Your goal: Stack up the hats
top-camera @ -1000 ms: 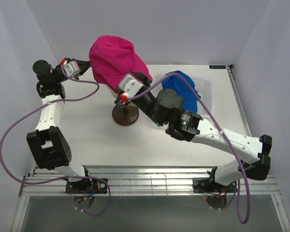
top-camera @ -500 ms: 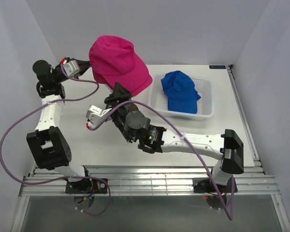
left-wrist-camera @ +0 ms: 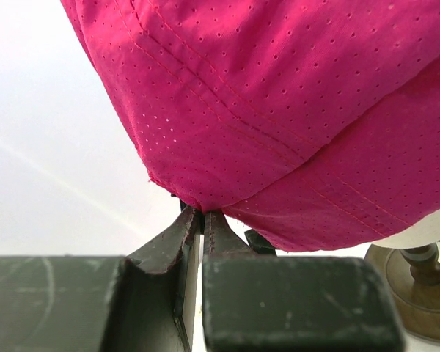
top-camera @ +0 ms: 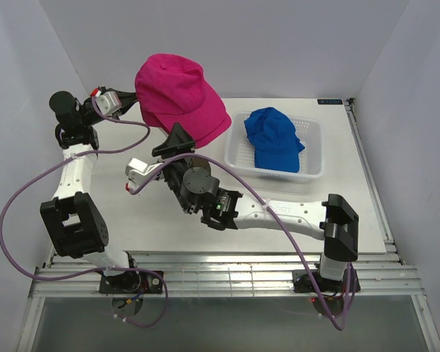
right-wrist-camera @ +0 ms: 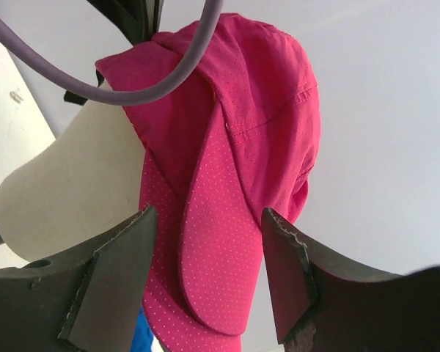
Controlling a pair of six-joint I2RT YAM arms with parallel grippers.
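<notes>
While the left gripper pinches the rear hem of the pink hat at the far left of the worktop, its jaws nearly closed on the fabric, the hat sits high over the cream mannequin head. From above, the hat's long axis runs from the crown at upper left to the brim at lower right, so the brim points toward the white basket. The right gripper stands just below that brim with its jaws wide. In its wrist view the brim hangs between the two fingers, with a gap on each side. The blue hat lies in the basket, brim toward the front. A second ago the right arm reached across the basket and hid part of the blue hat. It has since swung left and now covers the stand, which showed then. The pink hat and the left gripper have not moved.
</notes>
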